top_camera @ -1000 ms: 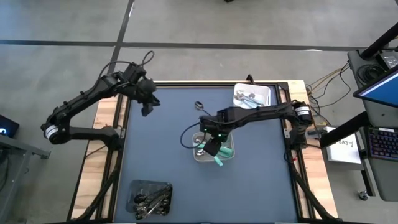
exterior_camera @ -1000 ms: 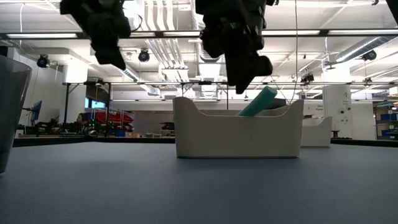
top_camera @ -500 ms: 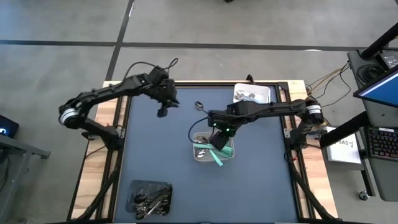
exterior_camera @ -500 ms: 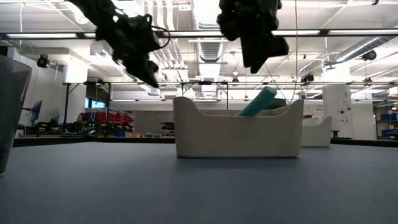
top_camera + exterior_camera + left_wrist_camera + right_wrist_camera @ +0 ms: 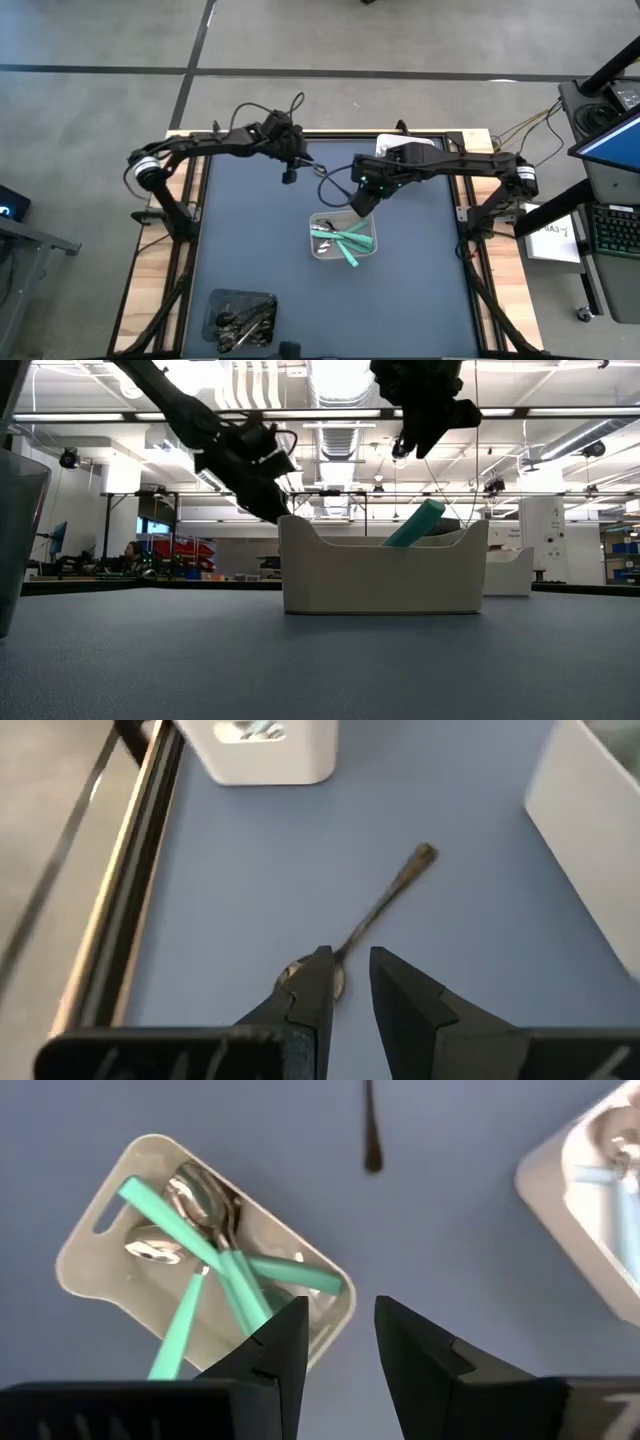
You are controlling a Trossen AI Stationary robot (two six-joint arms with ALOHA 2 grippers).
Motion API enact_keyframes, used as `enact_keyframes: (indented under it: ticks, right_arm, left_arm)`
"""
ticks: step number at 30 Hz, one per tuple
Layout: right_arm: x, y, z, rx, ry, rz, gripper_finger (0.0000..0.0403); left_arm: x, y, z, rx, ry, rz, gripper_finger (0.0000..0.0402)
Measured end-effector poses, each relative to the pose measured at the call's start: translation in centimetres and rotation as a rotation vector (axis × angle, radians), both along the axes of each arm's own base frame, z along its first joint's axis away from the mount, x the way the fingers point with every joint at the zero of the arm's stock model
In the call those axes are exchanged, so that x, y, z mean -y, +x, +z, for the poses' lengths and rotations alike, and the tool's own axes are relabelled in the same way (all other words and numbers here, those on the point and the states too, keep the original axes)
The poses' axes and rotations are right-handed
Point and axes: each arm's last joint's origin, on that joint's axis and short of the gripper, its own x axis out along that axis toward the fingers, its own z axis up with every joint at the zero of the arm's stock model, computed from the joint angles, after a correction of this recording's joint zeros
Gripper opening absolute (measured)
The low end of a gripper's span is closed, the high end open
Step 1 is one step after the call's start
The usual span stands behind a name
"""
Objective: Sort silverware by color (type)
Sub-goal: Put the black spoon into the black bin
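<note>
One all-metal spoon [image 5: 321, 171] [image 5: 380, 908] lies flat on the blue table, its bowl toward the left arm. My left gripper [image 5: 288, 175] [image 5: 347, 955] hovers open just above the bowl end without touching it. My right gripper [image 5: 358, 207] [image 5: 340, 1305] is open and empty, raised over the far-right corner of the white tray [image 5: 314, 240] [image 5: 90, 1250]. That tray holds teal-handled spoons [image 5: 348, 240] [image 5: 235, 1270]. One teal handle [image 5: 415, 523] leans on the tray's rim and sticks out above it.
A second white tray [image 5: 384, 145] [image 5: 270, 750] [image 5: 590, 1190] with pale-blue-handled pieces sits at the far edge, partly under the right arm. A dark tray [image 5: 243, 315] of black silverware stands at the near left. Bare blue mat lies between them.
My left gripper has swung from the table's far-left toward the right and come down over the lone spoon. My right gripper has risen from the tray of teal spoons and drawn back toward the far edge. The teal pieces have stayed in the tray.
</note>
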Motion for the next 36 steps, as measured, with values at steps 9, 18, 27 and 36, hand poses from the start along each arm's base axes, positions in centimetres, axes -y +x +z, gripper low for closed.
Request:
enact_keyframes:
  ticks: [9, 18, 27, 36]
  right_arm:
    - [-0.1, -1.6, 0.2, -0.112, -0.009, -0.001, 0.0109]
    - [-0.1, -3.7, 0.1, -0.31, 0.004, 0.028, 0.0109]
    - [-0.3, -5.8, 2.2, -0.231, -0.033, 0.039, 0.0109]
    - [-0.4, -8.2, 4.2, -0.141, -0.079, 0.0, 0.0109]
  left_arm:
    - [-0.4, 2.4, -1.9, -0.063, -0.043, 0.121, 0.0071]
    - [-0.1, 4.8, -1.5, -0.111, -0.041, 0.078, 0.0131]
    - [-0.3, 7.5, -4.2, -0.284, -0.121, 0.052, 0.0139]
    - [-1.6, 10.3, -3.5, -0.4, -0.041, 0.039, 0.012]
